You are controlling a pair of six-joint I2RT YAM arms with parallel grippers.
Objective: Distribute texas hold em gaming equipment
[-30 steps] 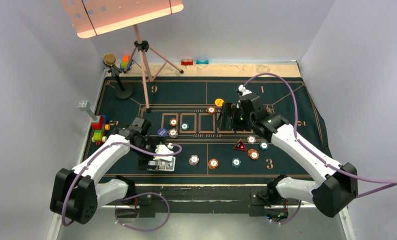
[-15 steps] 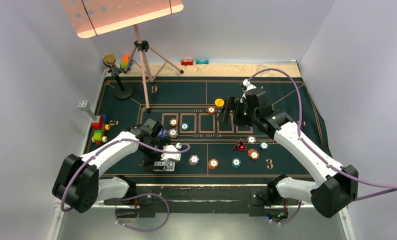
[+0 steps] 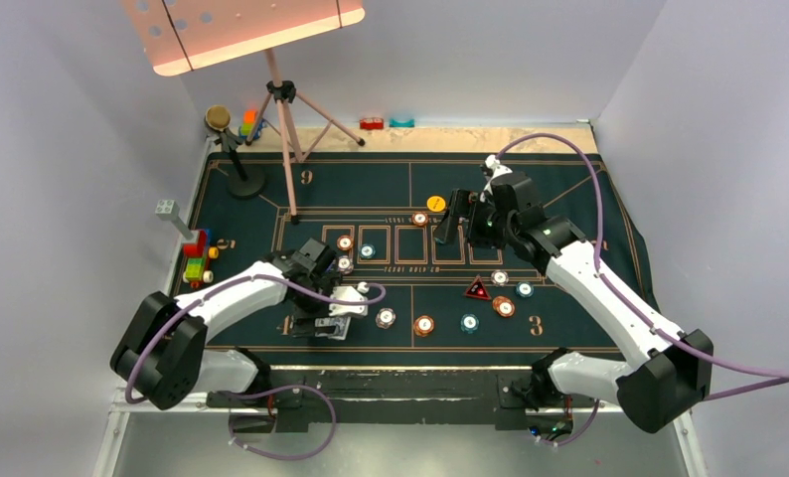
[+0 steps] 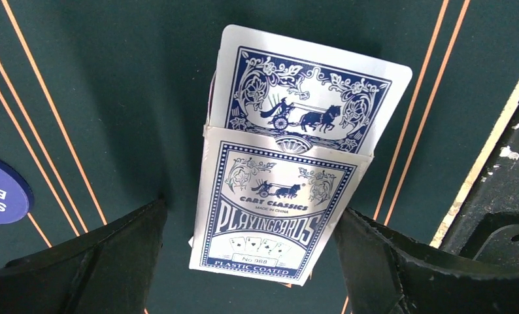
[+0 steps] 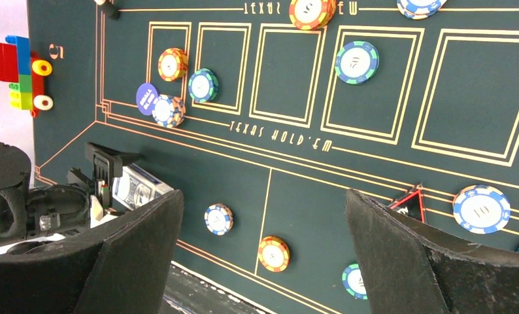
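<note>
A blue-and-white box of playing cards point(image 4: 280, 216) lies on the green mat point(image 4: 100, 98), its flap end open and a patterned card back point(image 4: 309, 98) sticking out. My left gripper point(image 4: 250, 209) is open and hangs low over the box, one finger on each side, gripping nothing. From above, the box point(image 3: 337, 328) sits near the mat's front edge. My right gripper point(image 3: 460, 221) is open and empty, held high over the mat's middle. Poker chips lie scattered: orange point(image 5: 274, 253), white point(image 5: 218, 218), teal point(image 5: 203, 85). A blue disc point(image 5: 147, 98), a yellow disc point(image 3: 435, 203) and the red triangular marker point(image 3: 477, 289) lie flat.
A tripod stand point(image 3: 283, 129) with a pink board and a small round-based stand point(image 3: 239, 169) occupy the mat's far left. Stacked toy blocks point(image 3: 197, 256) sit on the mat at its left edge. Small red point(image 3: 372, 123) and teal point(image 3: 401, 122) pieces rest by the back wall.
My left gripper has shifted right and nearer, settling over the card box. The right gripper has drifted slightly farther back. Both stayed open.
</note>
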